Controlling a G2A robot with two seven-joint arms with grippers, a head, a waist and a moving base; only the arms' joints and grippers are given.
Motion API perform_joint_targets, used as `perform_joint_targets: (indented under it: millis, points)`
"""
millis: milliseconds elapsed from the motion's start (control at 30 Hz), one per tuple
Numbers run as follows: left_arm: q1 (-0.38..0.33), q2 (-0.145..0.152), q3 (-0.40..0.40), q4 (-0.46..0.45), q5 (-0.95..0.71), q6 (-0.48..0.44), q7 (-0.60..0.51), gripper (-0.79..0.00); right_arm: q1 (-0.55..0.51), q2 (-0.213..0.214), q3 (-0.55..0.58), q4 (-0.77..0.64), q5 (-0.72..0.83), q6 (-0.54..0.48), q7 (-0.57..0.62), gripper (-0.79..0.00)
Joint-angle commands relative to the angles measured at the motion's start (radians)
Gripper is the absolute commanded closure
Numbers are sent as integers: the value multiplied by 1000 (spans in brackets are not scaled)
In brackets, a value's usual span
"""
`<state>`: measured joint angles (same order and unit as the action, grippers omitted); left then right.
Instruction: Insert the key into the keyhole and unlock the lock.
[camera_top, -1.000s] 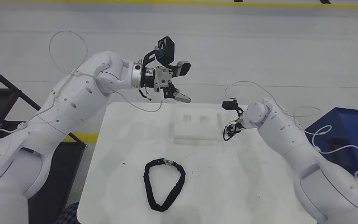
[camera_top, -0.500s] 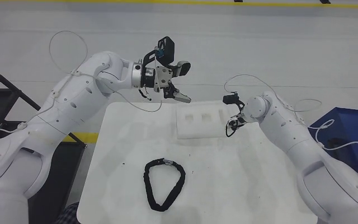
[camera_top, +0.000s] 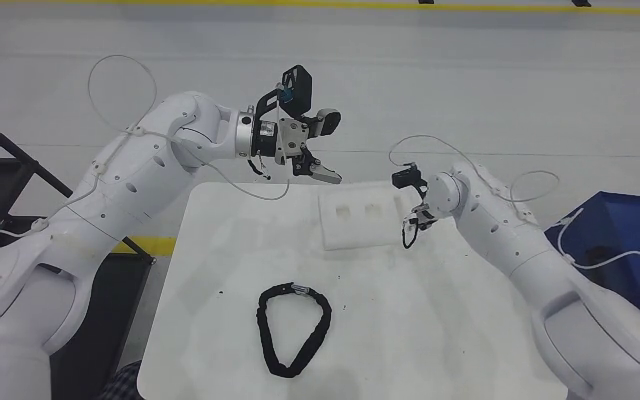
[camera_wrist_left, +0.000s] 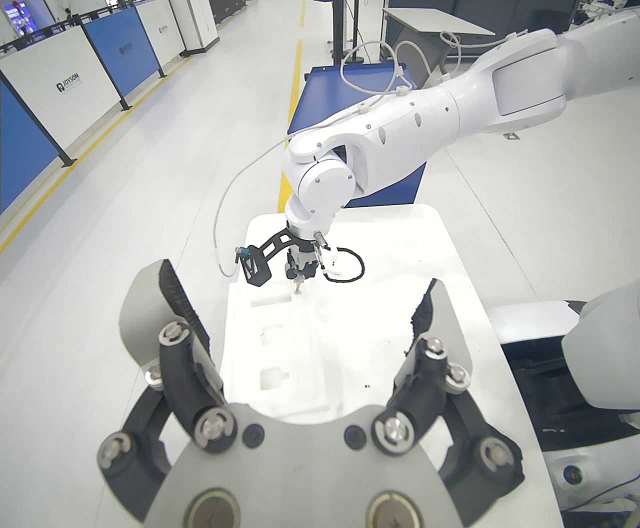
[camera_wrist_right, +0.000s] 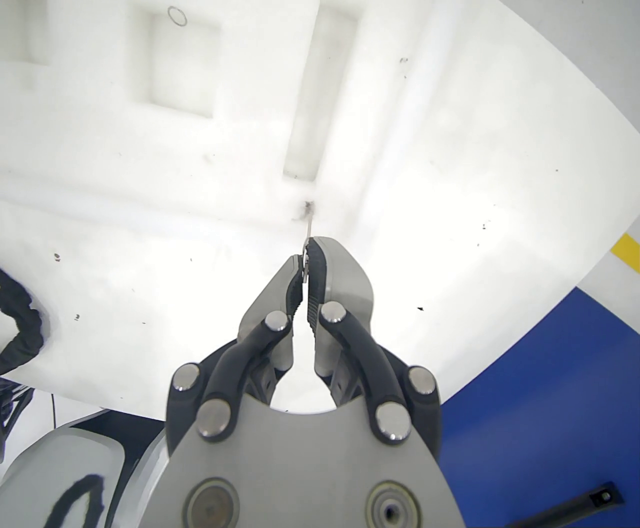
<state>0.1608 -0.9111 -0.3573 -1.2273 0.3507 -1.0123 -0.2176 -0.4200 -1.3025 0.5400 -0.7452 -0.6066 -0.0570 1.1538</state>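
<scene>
A black chain lock (camera_top: 293, 328) lies in a loop on the white table (camera_top: 450, 330), near its front. My right gripper (camera_wrist_right: 306, 254) is shut on a thin metal key (camera_wrist_right: 310, 227). The key's tip touches the edge of a white foam block (camera_wrist_right: 150, 150) beside a narrow slot. In the top view this gripper (camera_top: 408, 226) is at the right end of the foam block (camera_top: 362, 215). My left gripper (camera_top: 322, 172) hangs open and empty above the table's far edge, to the left of the block. Its wrist view shows the right gripper (camera_wrist_left: 298, 272) and the key (camera_wrist_left: 297, 287) over the block (camera_wrist_left: 275, 350).
The foam block has several rectangular recesses (camera_wrist_left: 272, 378). A blue cart (camera_top: 600, 225) stands off the table's right side. A dark frame (camera_top: 20, 170) stands to the left. Bare table surface lies between the block and the chain lock.
My right gripper has shifted slightly toward the table's far edge, staying at the foam block's right end. The left arm has kept still.
</scene>
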Motion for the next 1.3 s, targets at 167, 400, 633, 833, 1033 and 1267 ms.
perform_joint_targets:
  millis: [167, 400, 633, 833, 1033, 1267]
  points:
    - [0, 0, 0, 0, 0, 0, 0, -785, 5, 28, 61, -71, 9, -36, 39, 0]
    - [0, 0, 0, 0, 0, 0, 0, -785, -36, 92, 189, -253, 47, -72, 95, 0]
    - [0, 0, 0, 0, 0, 0, 0, -785, -152, 160, 354, -471, 135, -116, 143, 0]
    - [0, 0, 0, 0, 0, 0, 0, -785, -254, 193, 457, -572, 267, -174, 161, 0]
    - [0, 0, 0, 0, 0, 0, 0, -785, -306, 208, 510, -609, 371, -219, 155, 0]
    - [0, 0, 0, 0, 0, 0, 0, -785, -334, 214, 540, -606, 486, -244, 128, 0]
